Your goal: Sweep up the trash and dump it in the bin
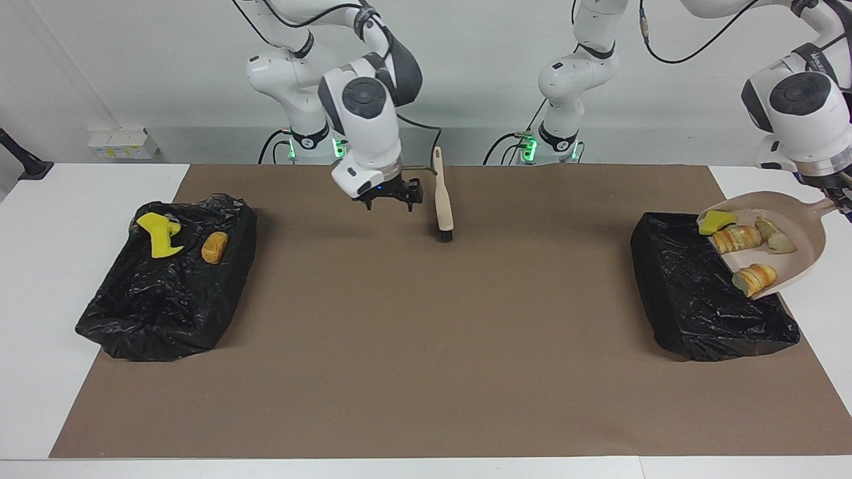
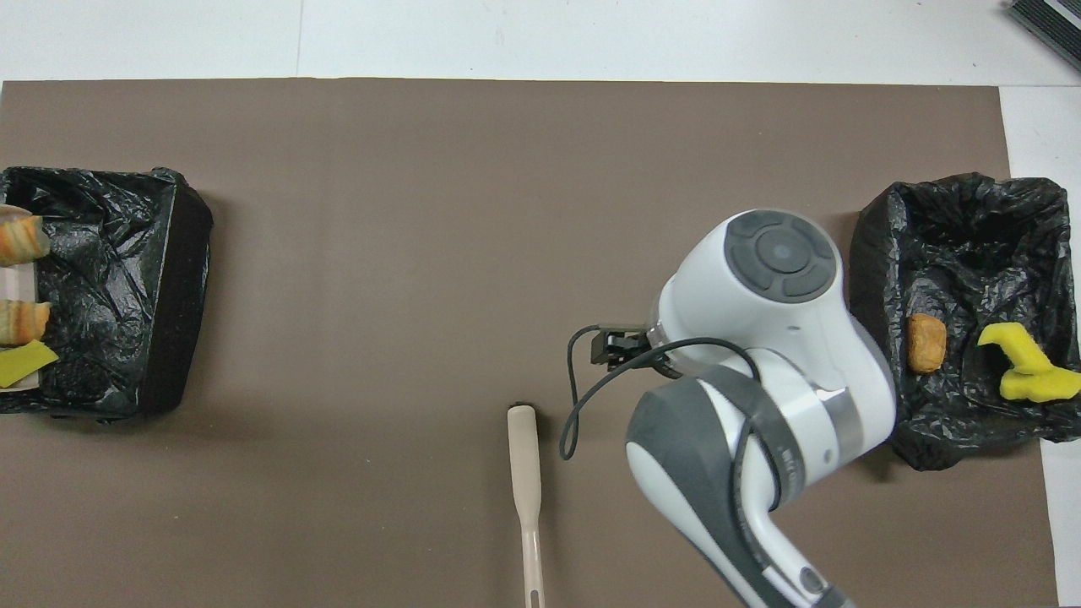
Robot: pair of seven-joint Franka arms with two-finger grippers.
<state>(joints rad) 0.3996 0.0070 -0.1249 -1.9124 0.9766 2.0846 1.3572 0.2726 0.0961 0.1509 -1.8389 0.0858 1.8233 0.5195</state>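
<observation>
The trash [image 1: 739, 238] is seen in the facing view on a tilted dustpan [image 1: 809, 223], a yellow sponge and bread pieces sliding toward its lip over the black bin [image 1: 705, 293] at the left arm's end of the table. The dustpan's handle is gripped by the left gripper [image 1: 840, 199], its fingers closed on it. The right gripper [image 1: 389, 196] is held open and empty above the brown mat [image 1: 426, 346], beside the brush [image 1: 442, 199]. A yellow scrap [image 1: 158, 233] and a brown lump [image 1: 214, 247] lie in the second bin [image 1: 166, 293]. In the overhead view, bread pieces [image 2: 21, 239] and the sponge hang at the first bin's edge; the brush lies apart from the right gripper.
</observation>
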